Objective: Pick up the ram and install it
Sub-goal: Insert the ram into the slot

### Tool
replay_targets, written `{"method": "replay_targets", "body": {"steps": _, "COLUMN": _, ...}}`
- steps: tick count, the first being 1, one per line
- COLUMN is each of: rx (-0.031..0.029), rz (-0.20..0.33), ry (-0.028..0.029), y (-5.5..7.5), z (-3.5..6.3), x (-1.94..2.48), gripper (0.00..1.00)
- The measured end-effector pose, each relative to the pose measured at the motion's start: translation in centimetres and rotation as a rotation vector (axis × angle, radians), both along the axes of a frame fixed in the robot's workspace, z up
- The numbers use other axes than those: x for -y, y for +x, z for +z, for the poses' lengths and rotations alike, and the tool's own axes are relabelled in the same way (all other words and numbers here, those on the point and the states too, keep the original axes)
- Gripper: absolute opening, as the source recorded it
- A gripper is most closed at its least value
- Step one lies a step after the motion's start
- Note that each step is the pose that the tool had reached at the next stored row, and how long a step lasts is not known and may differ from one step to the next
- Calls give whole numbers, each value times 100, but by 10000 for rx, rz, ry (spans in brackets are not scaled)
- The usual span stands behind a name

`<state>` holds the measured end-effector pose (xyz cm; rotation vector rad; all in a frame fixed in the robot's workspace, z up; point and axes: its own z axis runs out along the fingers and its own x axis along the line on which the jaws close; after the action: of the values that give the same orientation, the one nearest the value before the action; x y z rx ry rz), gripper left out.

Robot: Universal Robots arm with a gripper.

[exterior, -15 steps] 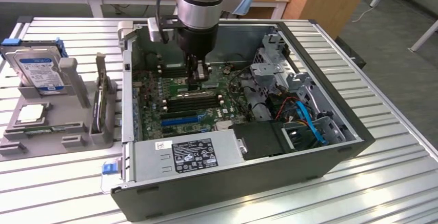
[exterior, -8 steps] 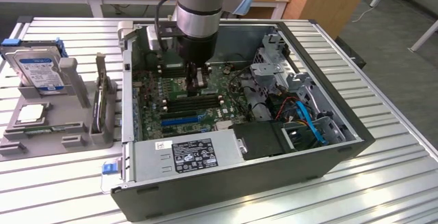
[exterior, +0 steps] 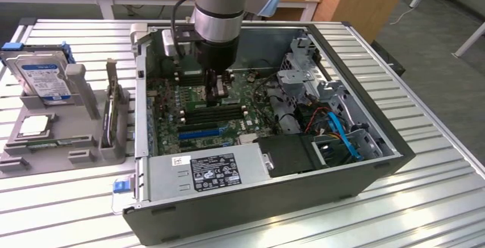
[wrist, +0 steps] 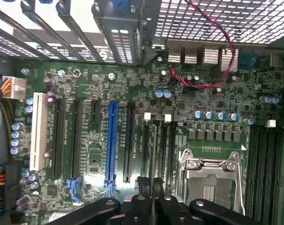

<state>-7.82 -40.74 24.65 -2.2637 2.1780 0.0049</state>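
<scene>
Nearest to the wrist camera are the black fingers (wrist: pixel 142 194) of the gripper (wrist: pixel 153 190). They are clamped on the ram (wrist: pixel 153 154), which shows its thin edge and stands upright between them. The ram is over the black memory slots (wrist: pixel 163 145) of the motherboard (wrist: pixel 217 93), just beside the CPU socket (wrist: pixel 212 183); whether it touches a slot I cannot tell. In the exterior view the gripper is inside the computer case (exterior: pixel 379 163), at about eleven o'clock from the case's middle. The case holds also a power supply (exterior: pixel 208 171) at seven o'clock and blue cables (exterior: pixel 345 137) at three o'clock. At nine o'clock from the case stands a grey holder (exterior: pixel 83 157), with a hard drive (exterior: pixel 45 80) upright in it and a CPU chip (exterior: pixel 34 124) lying flat.
</scene>
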Motion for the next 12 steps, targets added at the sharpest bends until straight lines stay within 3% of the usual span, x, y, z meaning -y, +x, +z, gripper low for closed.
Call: {"method": "replay_targets", "body": {"steps": 12, "rx": -1, "rz": 0, "ry": -1, "y": 0, "z": -184, "x": 21, "gripper": 13}}
